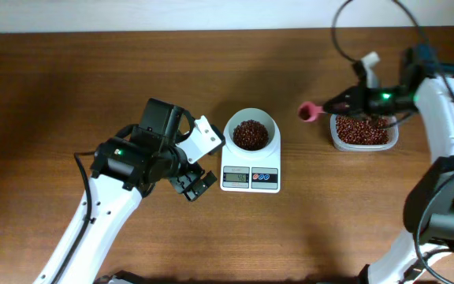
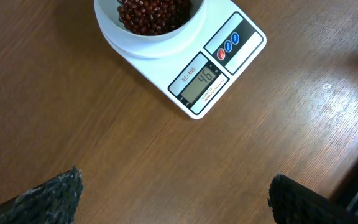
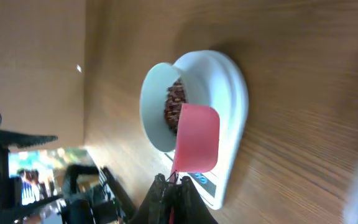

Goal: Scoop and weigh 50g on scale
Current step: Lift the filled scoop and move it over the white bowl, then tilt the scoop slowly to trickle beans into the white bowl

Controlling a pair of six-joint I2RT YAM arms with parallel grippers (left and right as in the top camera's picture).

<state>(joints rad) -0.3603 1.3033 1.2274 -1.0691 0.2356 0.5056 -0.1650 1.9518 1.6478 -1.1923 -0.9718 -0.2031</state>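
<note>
The white scale (image 1: 250, 178) stands mid-table with its round bowl (image 1: 250, 120) holding a heap of red-brown beans (image 1: 250, 134). My left gripper (image 1: 197, 184) rests open just left of the scale, nothing between its fingers (image 2: 48, 196); its wrist view shows the scale (image 2: 219, 68) and the beans (image 2: 153, 14) ahead. My right gripper (image 1: 333, 103) is shut on the handle of a pink spoon (image 1: 308, 112), held between the bowl and the tub. In the right wrist view the spoon (image 3: 197, 138) hangs in front of the scale (image 3: 234, 93) and the beans (image 3: 174, 102).
A clear plastic tub (image 1: 361, 143) full of more beans (image 1: 361, 129) sits at the right, under my right arm. Cables loop above the right arm at the table's far edge.
</note>
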